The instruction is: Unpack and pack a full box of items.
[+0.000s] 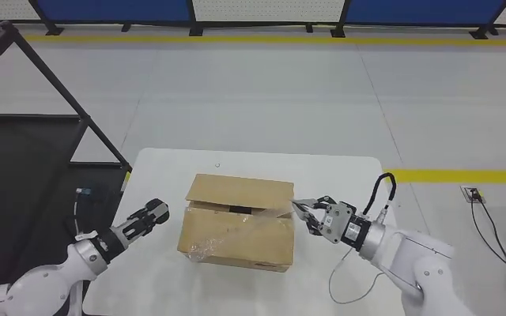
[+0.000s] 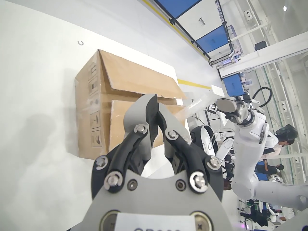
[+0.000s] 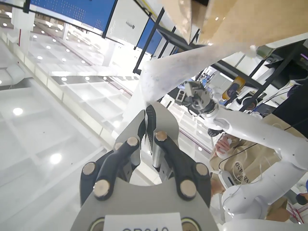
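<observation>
A brown cardboard box (image 1: 237,221) stands in the middle of the white table (image 1: 332,170), its far flap slightly raised over a dark gap. A strip of clear packing tape (image 1: 253,229) runs from the box's near left corner up across its top. My right gripper (image 1: 301,208) is at the box's right top edge, shut on the end of the tape (image 3: 180,73), which stretches from my right gripper (image 3: 146,111) to the box (image 3: 240,13). My left gripper (image 1: 158,212) hovers left of the box, apart from it. In the left wrist view my left gripper (image 2: 154,102) is shut on nothing, facing the box (image 2: 105,102).
A black metal frame (image 1: 47,150) stands off the table's left edge. A thin cable (image 1: 348,288) lies on the table by the right arm. A small C-shaped ring (image 1: 217,166) lies behind the box. Bare table lies behind and right of the box.
</observation>
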{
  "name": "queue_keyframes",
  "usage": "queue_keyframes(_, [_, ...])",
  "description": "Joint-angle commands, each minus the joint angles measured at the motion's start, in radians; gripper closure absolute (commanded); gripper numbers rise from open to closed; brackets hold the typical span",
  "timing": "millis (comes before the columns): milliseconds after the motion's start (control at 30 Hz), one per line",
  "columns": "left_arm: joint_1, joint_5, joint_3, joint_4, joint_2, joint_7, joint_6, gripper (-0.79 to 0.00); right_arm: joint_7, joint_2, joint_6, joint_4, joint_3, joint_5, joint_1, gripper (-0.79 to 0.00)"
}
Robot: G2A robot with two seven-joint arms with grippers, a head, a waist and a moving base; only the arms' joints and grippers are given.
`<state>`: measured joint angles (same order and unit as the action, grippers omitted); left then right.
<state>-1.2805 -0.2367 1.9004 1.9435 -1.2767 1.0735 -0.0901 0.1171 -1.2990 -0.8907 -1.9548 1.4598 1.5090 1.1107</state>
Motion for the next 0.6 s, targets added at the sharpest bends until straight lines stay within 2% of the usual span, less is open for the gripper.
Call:
queue_keyframes(0, [-0.011, 0.029, -0.008, -0.009, 0.004, 0.019, 0.009, 0.0, -0.045, -0.002, 0.035, 0.004, -0.019, 0.004, -0.01, 0.0])
queue_keyframes(100, [-0.03, 0.075, -0.023, -0.014, 0.008, 0.037, 0.012, 0.0, -0.08, -0.004, 0.079, 0.015, -0.041, 0.007, -0.024, 0.0])
queue_keyframes(233, [-0.051, 0.126, -0.046, -0.026, 0.01, -0.004, 0.039, -0.012, -0.119, -0.006, 0.147, 0.027, -0.052, 0.019, -0.039, 0.0])
queue_keyframes(267, [-0.055, 0.135, -0.053, -0.029, 0.01, -0.018, 0.052, -0.351, -0.133, -0.007, 0.164, 0.029, -0.052, 0.024, -0.039, 0.0])
queue_keyframes(300, [-0.057, 0.13, -0.058, -0.029, 0.011, -0.038, 0.063, -0.785, -0.149, -0.007, 0.177, 0.031, -0.051, 0.029, -0.039, 0.0])
queue_keyframes(567, [-0.051, 0.22, -0.102, -0.047, 0.011, -0.153, 0.111, -0.785, -0.265, -0.005, 0.253, 0.007, -0.032, 0.047, -0.022, 0.0])
